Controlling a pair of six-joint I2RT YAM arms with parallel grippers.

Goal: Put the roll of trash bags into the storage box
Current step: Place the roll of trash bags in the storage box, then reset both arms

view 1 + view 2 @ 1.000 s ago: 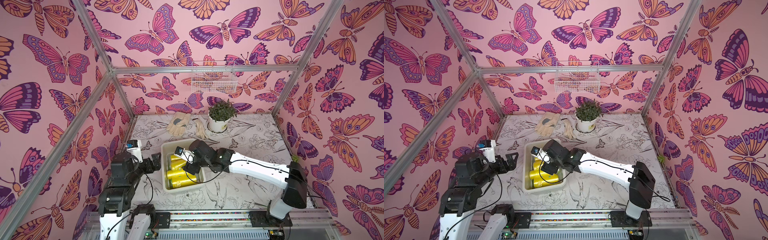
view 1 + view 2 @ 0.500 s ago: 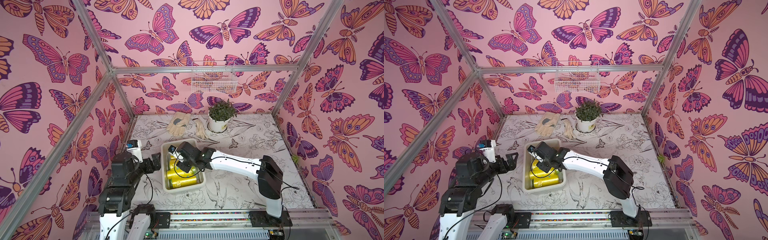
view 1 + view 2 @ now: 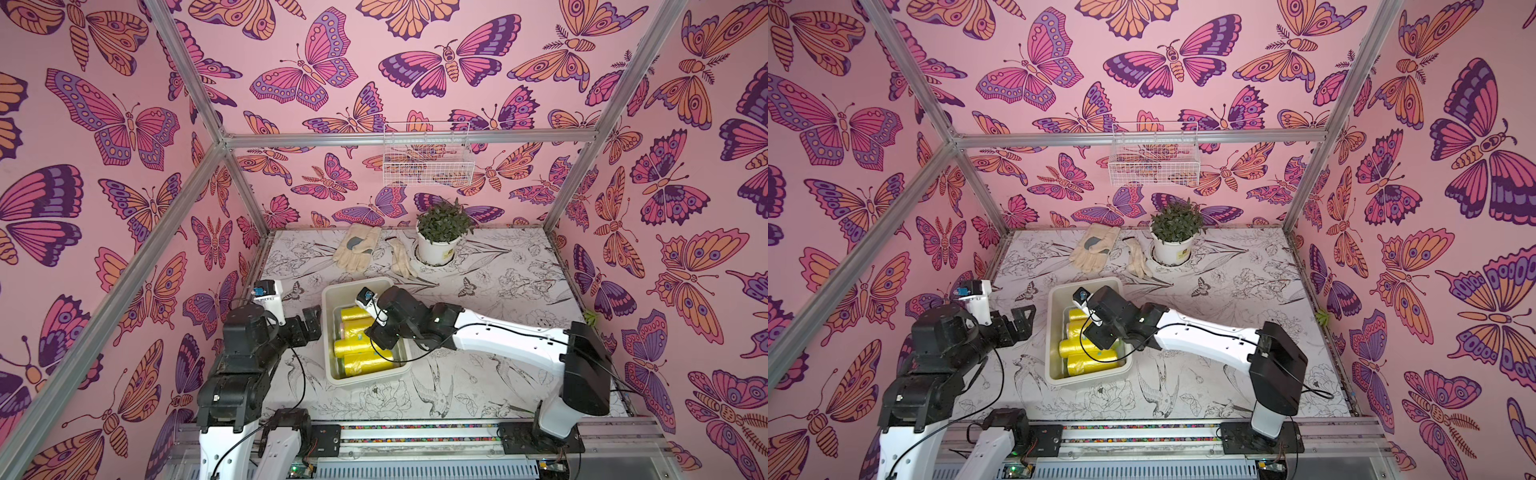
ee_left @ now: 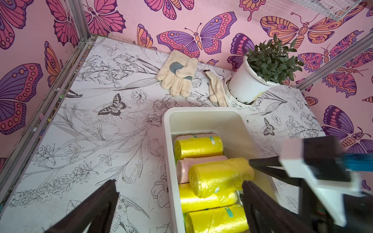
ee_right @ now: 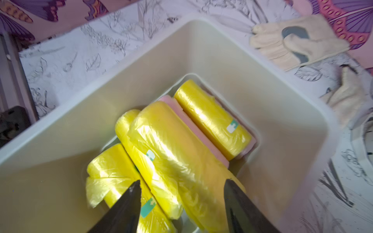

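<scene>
Right end effector [image 5: 182, 181] reopening (jaws astride, not clamping); we're seeing the roll of trash bags [image 5: 171, 145] resting on other rolls [image 5: 212, 119] inside the storage box [image 5: 141, 66], so placement's looking done; left end effector [image 3: 311, 326] gaping, empty.

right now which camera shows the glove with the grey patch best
The left wrist view: the grey-patched glove lies whole, sharp and large. The right wrist view shows it blurred; both top views show it whole but small.
</scene>
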